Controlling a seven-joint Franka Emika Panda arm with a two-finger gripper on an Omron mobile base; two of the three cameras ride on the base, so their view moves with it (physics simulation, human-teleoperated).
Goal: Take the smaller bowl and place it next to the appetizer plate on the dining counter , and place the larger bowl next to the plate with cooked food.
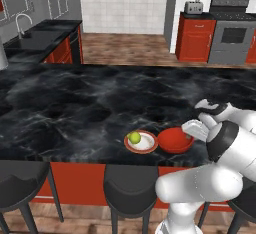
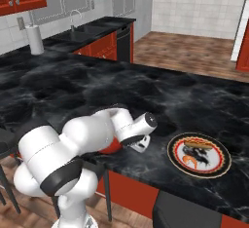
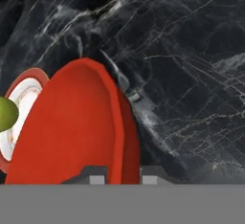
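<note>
Hand view shows the gripper (image 3: 123, 176) with its fingers clamped on the rim of the red bowl (image 3: 72, 127), one tip inside and one outside. Left base view has the bowl (image 1: 175, 139) sitting on the counter (image 1: 75, 103), touching the fruit plate (image 1: 141, 142) at its 3 o'clock. Right base view shows the food plate (image 2: 199, 155) apart, at the gripper's 3 o'clock.
</note>
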